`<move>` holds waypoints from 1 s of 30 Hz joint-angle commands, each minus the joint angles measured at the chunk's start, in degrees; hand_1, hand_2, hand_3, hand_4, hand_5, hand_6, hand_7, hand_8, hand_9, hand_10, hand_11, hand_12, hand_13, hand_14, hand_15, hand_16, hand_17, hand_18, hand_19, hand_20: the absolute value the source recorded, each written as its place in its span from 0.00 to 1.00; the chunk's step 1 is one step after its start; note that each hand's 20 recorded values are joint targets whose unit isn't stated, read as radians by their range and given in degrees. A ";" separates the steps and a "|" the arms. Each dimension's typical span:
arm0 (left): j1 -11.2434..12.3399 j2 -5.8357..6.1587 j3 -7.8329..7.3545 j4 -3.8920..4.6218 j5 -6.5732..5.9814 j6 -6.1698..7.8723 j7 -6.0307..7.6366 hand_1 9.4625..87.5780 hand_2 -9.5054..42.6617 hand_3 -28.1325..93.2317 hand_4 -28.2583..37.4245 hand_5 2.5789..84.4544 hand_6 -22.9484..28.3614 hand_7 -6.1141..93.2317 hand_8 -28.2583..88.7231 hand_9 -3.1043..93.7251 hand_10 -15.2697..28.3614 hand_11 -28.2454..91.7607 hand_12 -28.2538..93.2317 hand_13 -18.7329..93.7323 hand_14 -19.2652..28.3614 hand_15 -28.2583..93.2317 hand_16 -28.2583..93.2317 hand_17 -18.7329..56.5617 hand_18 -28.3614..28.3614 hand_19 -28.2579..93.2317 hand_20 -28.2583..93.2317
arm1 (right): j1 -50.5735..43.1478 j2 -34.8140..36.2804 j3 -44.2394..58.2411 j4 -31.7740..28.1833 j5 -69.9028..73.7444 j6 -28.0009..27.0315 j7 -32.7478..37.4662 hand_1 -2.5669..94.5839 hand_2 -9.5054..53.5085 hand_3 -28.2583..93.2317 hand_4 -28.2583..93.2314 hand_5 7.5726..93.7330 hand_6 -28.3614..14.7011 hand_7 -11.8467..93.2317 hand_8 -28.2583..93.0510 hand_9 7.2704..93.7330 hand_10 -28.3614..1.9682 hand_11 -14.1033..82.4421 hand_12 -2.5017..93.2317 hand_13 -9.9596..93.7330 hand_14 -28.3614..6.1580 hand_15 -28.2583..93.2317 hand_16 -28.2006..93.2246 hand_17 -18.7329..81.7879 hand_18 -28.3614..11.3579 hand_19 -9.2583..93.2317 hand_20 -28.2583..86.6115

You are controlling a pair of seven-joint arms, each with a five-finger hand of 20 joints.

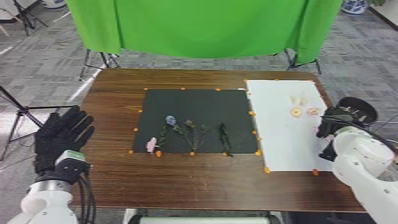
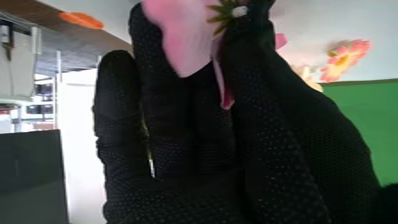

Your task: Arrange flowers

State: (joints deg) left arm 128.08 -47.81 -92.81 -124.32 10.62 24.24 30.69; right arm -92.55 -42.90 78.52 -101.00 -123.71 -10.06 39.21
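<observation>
Fingers on the right hand (image 1: 330,128) were long and nearly straight, their tips pinching a pink flower (image 2: 176,35) against the thumb, and what a delicate grip that was! The wrist view caught its green sepals (image 2: 218,18) around a pale centre, one broad petal hanging down over the black glove. That hand was at the right side of the wooden table (image 1: 178,187), by the edge of the white sheet (image 1: 286,142). Over on that sheet, two small round blossoms (image 1: 296,112) sat side by side, paler pieces (image 1: 298,100) just beyond them. Across on the black sheet (image 1: 200,102) it was a neat line-up: a pink bloom (image 1: 151,145) near the left corner closest to the robot, a blue flower (image 1: 171,120) farther up, thin branching stems (image 1: 192,134) in the middle and a dark green sprig (image 1: 225,138) to their right. Orange markers (image 1: 267,170) dotted the borders of both sheets. And the left hand (image 1: 60,137)? Out at the table's left edge, well apart from the flowers, fingers straight and slightly spread.
</observation>
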 commanded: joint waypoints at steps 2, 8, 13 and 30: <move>-0.16 0.24 0.55 -0.25 -0.87 0.59 1.23 0.24 0.45 0.82 0.00 0.55 0.65 0.22 0.16 0.44 0.72 0.45 0.33 0.42 0.75 0.59 0.16 0.15 0.78 0.56 0.30 | -2.46 2.19 -2.41 -8.68 -6.05 9.53 0.77 0.65 0.05 0.80 0.00 0.77 0.69 0.41 0.22 0.91 0.66 0.22 0.41 0.81 0.68 0.44 0.57 0.51 0.25 0.79 0.53; 0.26 0.55 -0.55 -0.59 -0.45 -0.31 0.47 0.24 0.45 0.82 0.00 0.55 0.65 0.22 0.16 0.44 0.72 0.45 0.33 0.42 0.75 0.59 0.16 0.15 0.78 0.56 0.30 | 6.78 -1.69 -7.65 -14.84 -0.46 9.77 1.20 0.64 0.04 0.82 0.00 0.77 0.67 0.40 0.23 0.91 0.65 0.22 0.41 0.81 0.67 0.44 0.56 0.51 0.23 0.80 0.53; 1.19 0.79 -1.05 -0.88 -0.91 -0.06 0.68 0.24 0.45 0.82 0.00 0.55 0.65 0.22 0.16 0.44 0.72 0.45 0.33 0.42 0.75 0.59 0.16 0.15 0.78 0.56 0.30 | 17.63 -7.25 -17.99 -14.73 3.30 8.94 -3.11 0.63 0.04 0.83 0.00 0.77 0.66 0.39 0.23 0.91 0.65 0.22 0.41 0.81 0.65 0.45 0.55 0.51 0.22 0.81 0.53; -1.33 0.67 1.18 -0.41 -0.55 0.44 -1.19 0.24 0.46 0.82 0.00 0.56 0.65 0.22 0.16 0.44 0.72 0.45 0.33 0.42 0.75 0.59 0.16 0.15 0.78 0.56 0.30 | 36.63 -22.49 -45.25 3.03 -12.91 6.44 -17.36 0.61 0.02 0.82 0.00 0.77 0.66 0.39 0.23 0.89 0.64 0.23 0.39 0.79 0.63 0.48 0.53 0.51 0.21 0.81 0.51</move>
State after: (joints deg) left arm 126.84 -47.01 -91.87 -124.66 9.97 24.33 30.25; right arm -59.70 -61.00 39.38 -102.83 -127.82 -1.27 26.45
